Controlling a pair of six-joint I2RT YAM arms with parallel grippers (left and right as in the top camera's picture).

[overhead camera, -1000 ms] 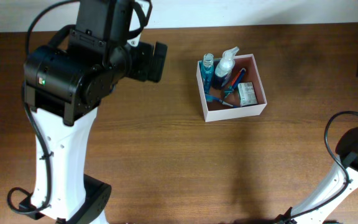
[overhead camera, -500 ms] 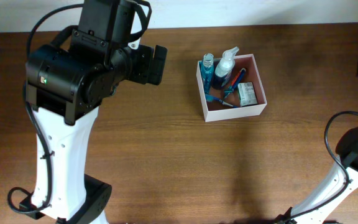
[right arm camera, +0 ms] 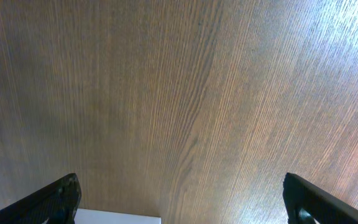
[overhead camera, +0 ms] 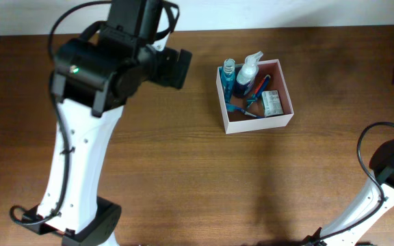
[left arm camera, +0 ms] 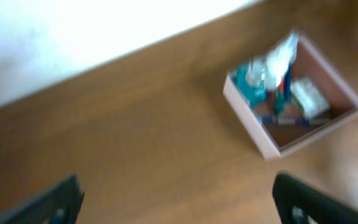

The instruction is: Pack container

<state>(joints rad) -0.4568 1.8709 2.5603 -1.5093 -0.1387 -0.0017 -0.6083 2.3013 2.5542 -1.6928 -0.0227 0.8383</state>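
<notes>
The container (overhead camera: 258, 125) is a square shallow box with white walls and a reddish-brown inside, right of centre on the wooden table. It holds a blue bottle (overhead camera: 229, 78), a white spray bottle (overhead camera: 249, 68), thin red and blue items and a green-and-white packet (overhead camera: 273, 102). My left gripper (overhead camera: 175, 69) hovers to the left of the box, apart from it. In the blurred left wrist view its jaws (left arm camera: 176, 196) are wide open and empty, with the container (left arm camera: 253, 134) ahead at the upper right. My right gripper (right arm camera: 180, 194) is open and empty over bare wood.
The white left arm column (overhead camera: 74, 157) stands over the left part of the table. The right arm base and cable (overhead camera: 382, 171) sit at the lower right. A white flat edge (right arm camera: 117, 219) shows at the bottom of the right wrist view.
The left arm has swung to the right, carrying its gripper slightly closer to the container. The container and the right arm have not moved.
</notes>
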